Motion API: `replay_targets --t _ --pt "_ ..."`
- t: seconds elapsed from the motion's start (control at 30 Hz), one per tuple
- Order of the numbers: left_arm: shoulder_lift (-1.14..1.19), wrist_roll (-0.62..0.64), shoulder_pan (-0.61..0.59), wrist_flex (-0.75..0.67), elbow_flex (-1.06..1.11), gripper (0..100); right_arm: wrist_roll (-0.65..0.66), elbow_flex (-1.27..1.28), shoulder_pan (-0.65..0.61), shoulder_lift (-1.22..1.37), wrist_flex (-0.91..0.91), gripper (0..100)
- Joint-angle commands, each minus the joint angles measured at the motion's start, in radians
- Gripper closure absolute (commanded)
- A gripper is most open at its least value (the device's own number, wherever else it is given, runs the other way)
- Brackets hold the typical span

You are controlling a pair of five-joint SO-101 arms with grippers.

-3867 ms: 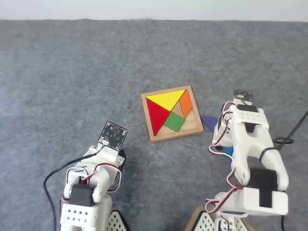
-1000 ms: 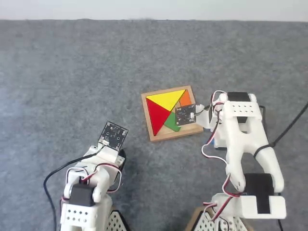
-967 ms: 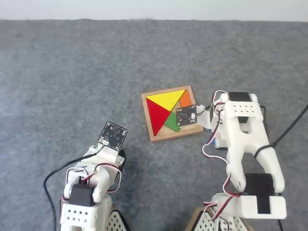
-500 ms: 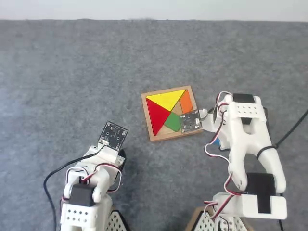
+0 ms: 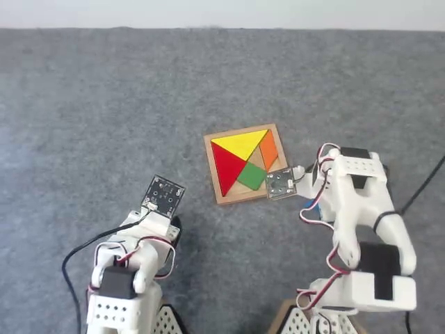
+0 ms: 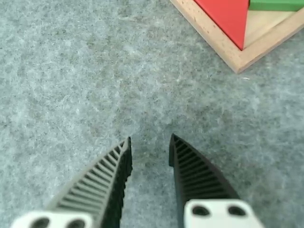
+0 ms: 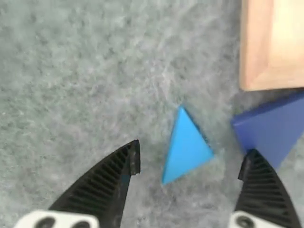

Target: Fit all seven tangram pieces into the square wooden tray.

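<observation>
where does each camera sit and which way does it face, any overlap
High view: fixed above, looking down on the table; left arm and right arm show, tray beyond.
Left wrist view: on the left arm, looking down past the open left hand at a tray corner.
Right wrist view: on the right arm, looking down past the open right hand at the light blue triangle.
Shared: all three show the tray.
</observation>
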Motion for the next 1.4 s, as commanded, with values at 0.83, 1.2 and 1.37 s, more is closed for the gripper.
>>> replay_targets --t 0.83,1.2,1.37 --pt "-0.021 0.008 0.000 0.003 -0.012 88 -0.064 0.003 0.041 0.088 -0.004 83.3" --pt "-0.021 0.008 0.000 0.003 -0.012 88 -0.310 -0.044 0.012 0.048 -0.005 83.7" --pt "-0.021 0.008 0.000 0.003 -0.012 88 -0.397 -0.046 -0.087 -0.085 0.024 83.7"
